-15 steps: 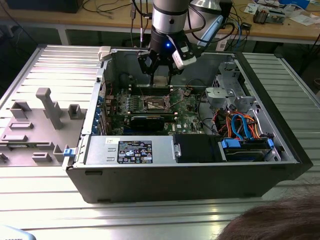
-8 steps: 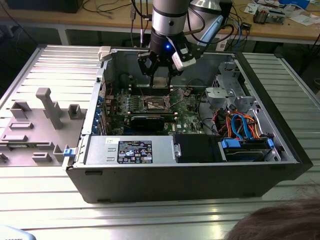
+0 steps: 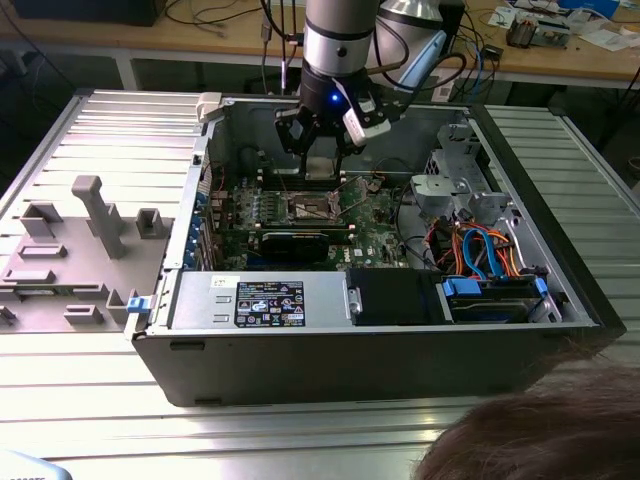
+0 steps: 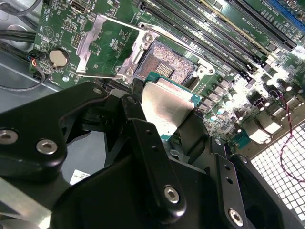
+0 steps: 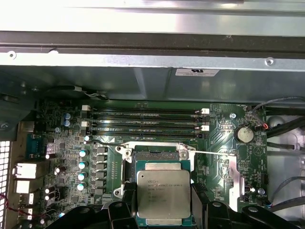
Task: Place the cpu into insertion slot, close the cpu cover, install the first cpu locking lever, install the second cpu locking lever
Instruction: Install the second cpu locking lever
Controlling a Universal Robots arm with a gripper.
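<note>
One cpu [image 5: 164,193] is pinched at opposite edges by the gripper [image 4: 167,117] and held tilted above the one slot [image 5: 157,156], not seated. The slot's dark centre is left uncovered. One cover [image 4: 86,45] is swung open beside it. Four memory slots [image 5: 145,119] are lined along the slot's far edge.

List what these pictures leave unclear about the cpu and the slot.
- Second wrist view: the cpu, held by the fingers, hides part of the slot.
- Both wrist views: the cpu's underside faces away.
- Exterior view: the slot's contacts are too small.
</note>
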